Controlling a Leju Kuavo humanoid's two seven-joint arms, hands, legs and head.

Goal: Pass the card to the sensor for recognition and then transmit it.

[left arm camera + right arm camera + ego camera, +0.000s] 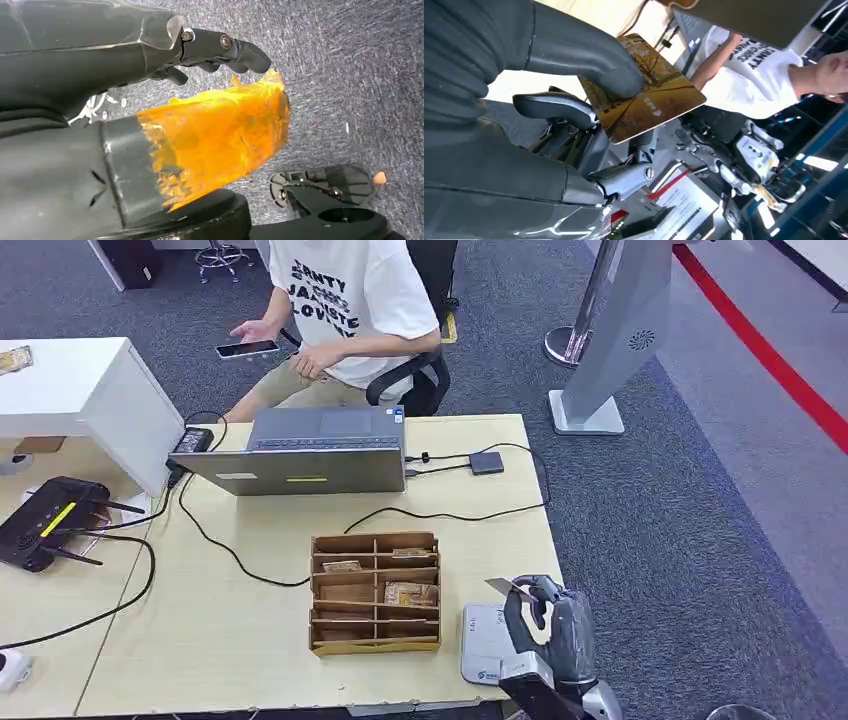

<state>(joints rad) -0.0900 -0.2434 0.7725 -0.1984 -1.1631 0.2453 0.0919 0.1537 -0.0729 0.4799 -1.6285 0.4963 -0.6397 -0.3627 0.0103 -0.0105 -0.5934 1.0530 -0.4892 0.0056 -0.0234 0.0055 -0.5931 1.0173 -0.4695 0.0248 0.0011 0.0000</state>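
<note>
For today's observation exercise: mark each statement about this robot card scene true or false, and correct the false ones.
1. The right hand holds a card. True.
2. That hand is over the white sensor. True.
3. The laptop sits on the floor. False: it is on the table.
4. The cardboard organizer stands beside the sensor. True.
5. The person holds the card. False: the person holds a phone.

Grey-blue carpet (650,530) all over, with a red floor stripe (770,360) far right. Pale wooden table (250,640) up close, white cabinet (90,400) on the left.
</note>
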